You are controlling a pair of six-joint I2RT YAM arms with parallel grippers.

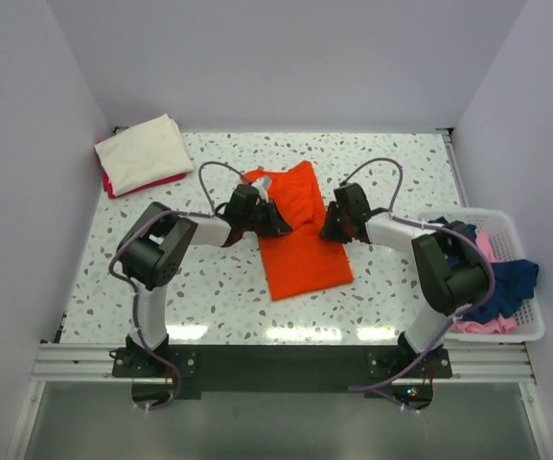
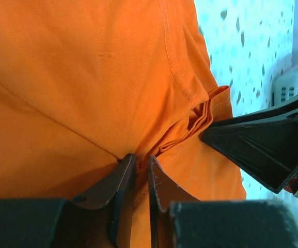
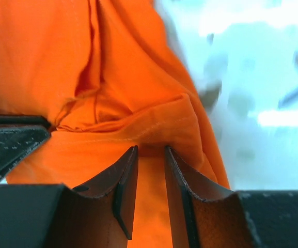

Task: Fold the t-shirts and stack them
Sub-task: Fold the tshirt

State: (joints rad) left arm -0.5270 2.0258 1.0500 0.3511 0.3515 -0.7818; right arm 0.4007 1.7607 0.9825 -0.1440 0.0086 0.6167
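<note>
The bright orange t-shirt lies part-folded in the middle of the speckled table, with a loose fold between the two arms. My left gripper holds its left side. In the left wrist view the jaws are pinched on a gathered fold of the orange cloth. My right gripper holds the right side, and its jaws are part open around a thicker hemmed fold of the shirt. A folded cream t-shirt rests on a magenta one at the back left.
A white lattice basket stands at the right edge, holding a navy blue shirt and a pale pink one. Grey walls close in the table on three sides. The arm bases sit on a rail at the near edge.
</note>
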